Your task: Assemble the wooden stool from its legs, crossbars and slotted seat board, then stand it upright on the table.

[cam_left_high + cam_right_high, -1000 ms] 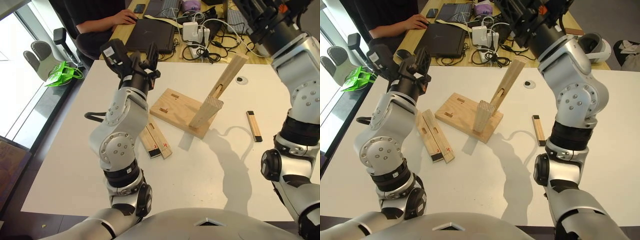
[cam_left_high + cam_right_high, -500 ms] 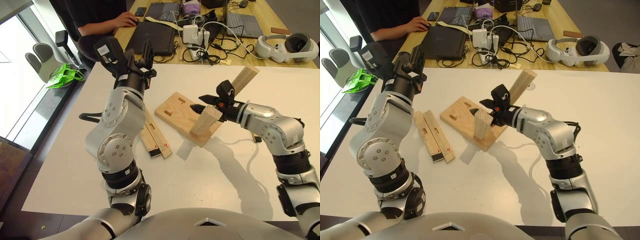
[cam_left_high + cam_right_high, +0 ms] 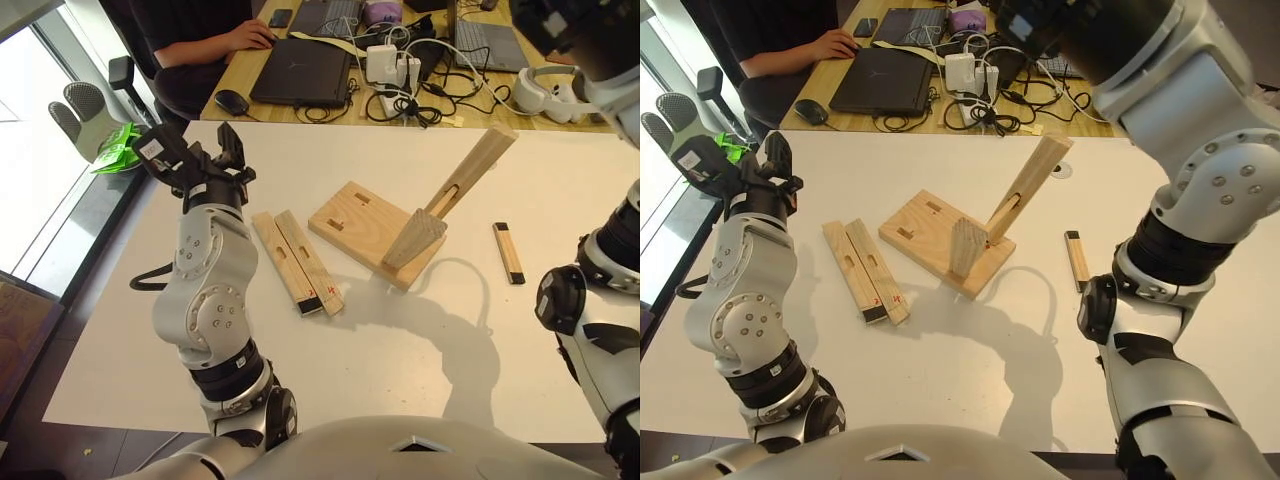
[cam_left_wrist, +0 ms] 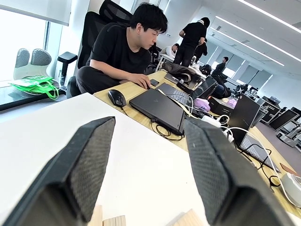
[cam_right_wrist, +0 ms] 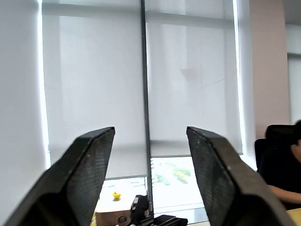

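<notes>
Right arm (image 3: 1200, 170) lifted clear, legs (image 3: 468, 182) seemingly slotted

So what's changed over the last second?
The right gripper, down at the legs half a second ago, has lifted clear, open and empty. The left gripper swung from beside the board out to the table's left edge, open. Board and both standing legs shifted slightly; the two flat pieces and the crossbar stayed put.

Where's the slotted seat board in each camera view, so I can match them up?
Left eye view: seat board lies mid-picture on the white table, right of two flat wooden pieces.
Right eye view: same board, slightly left of centre.
Left wrist view: faces the far desk.
Right wrist view: faces window blinds.
Shared landmark: black laptop on that desk, also at and.
</notes>
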{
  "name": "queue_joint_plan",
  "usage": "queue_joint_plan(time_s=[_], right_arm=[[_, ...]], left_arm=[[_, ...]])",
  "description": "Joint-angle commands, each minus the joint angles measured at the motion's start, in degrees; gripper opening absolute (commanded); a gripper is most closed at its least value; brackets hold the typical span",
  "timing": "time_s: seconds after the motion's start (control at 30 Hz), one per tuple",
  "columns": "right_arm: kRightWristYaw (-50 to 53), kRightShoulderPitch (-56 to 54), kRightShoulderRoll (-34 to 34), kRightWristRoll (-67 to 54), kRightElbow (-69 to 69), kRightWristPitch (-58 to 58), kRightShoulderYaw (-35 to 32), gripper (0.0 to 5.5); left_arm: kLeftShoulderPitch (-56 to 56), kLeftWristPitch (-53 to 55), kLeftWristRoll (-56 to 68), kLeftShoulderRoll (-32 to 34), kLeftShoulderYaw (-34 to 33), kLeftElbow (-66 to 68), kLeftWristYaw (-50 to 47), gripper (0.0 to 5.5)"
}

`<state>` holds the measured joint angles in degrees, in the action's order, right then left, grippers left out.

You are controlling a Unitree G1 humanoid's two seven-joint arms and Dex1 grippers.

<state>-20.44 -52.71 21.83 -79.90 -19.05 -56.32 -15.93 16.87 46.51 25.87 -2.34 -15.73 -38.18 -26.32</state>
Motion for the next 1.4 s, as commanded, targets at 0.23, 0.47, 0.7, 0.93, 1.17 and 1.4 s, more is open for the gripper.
queue_joint_plan(time_s=[0.23, 0.47, 0.7, 0.93, 1.17, 1.4], right_arm=[[-29.38, 34.58, 37.94, 52.57, -11.74, 20.35, 39.8, 2.86], [-22.62, 14.62, 18.24, 11.5, -0.32, 11.25, 16.26, 2.86], [-7.13, 4.1, 11.12, -10.14, 5.24, 8.98, 9.46, 2.86], [-14.58, 14.0, 18.6, 9.05, -0.73, 8.37, 20.81, 2.86], [-30.44, 31.53, 31.81, 35.41, -5.49, 16.33, 37.01, 2.86], [-20.07, 22.65, 15.06, 21.43, -5.17, 14.8, 22.13, 2.86]], left_arm=[[0.81, 0.48, -1.29, 0.28, -1.12, -0.33, 0.72, 2.69], [0.89, 0.26, -1.61, -0.08, -0.66, -0.37, 1.26, 2.69], [1.07, 0.35, -2.54, -0.09, 0.2, -0.71, 1.59, 2.69], [1.42, 0.52, -3.45, -0.19, 0.34, -1.0, 1.92, 2.69], [1.28, 0.8, -3.88, -0.03, 0.99, -0.89, 2.43, 2.69], [1.53, 0.2, -4.55, -0.49, 1.2, -0.5, 3.18, 2.69]])
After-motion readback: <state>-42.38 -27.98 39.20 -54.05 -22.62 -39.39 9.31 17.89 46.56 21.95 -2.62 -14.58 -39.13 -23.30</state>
